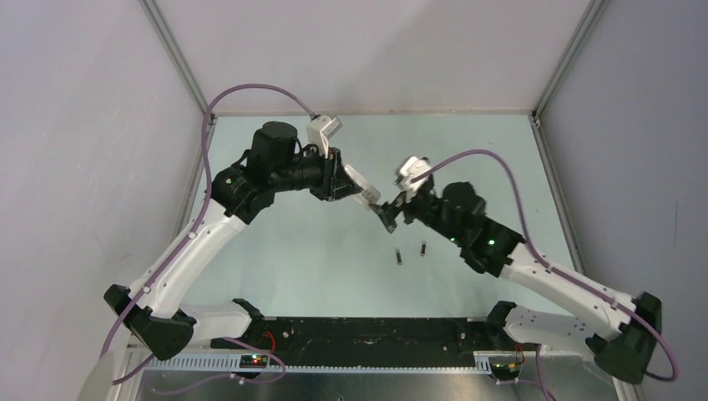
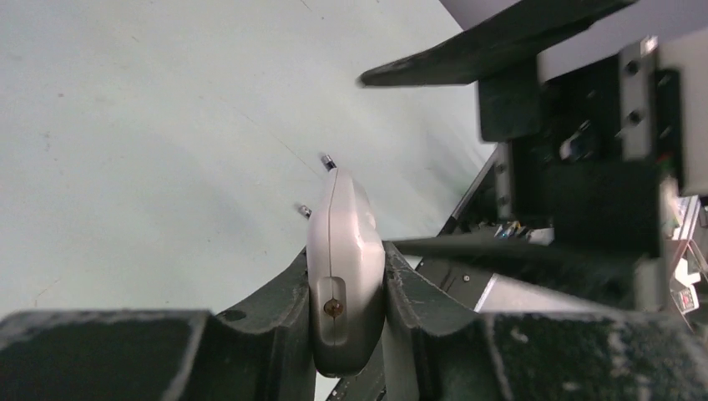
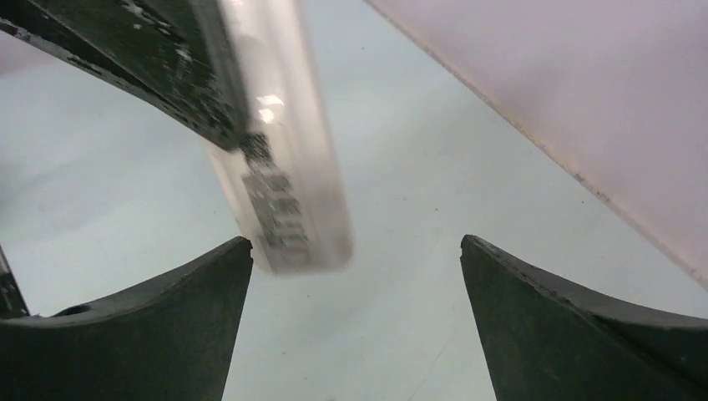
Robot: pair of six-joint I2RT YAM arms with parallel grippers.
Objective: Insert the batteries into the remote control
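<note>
The left gripper (image 1: 340,180) is pinching the remote control (image 1: 361,184) by its front and back faces, clear of the table (image 1: 317,276). Its fingers clamp only the end nearest the wrist, so most of the white handset sticks out unsupported. That is the first weak point: a smooth plastic body held at one end can pivot or slide in the pads if anything pushes on the free tip.

The right gripper (image 1: 389,214) is the likely culprit. Its jaws are spread wide and hold nothing, and its own camera shows the remote's free end hanging just beyond and between its fingertips. A careless sideways move or a poorly aimed closure could knock the handset askew or out of the left grip. (Whether the battery recess faces the right arm, I cannot tell.)

Just right of that, the batteries (image 1: 411,252) lie side by side on the table, a little apart, untouched. Being tiny and round, they could roll or squirt away under broad fingers, and a dropped remote would probably scatter them.
</note>
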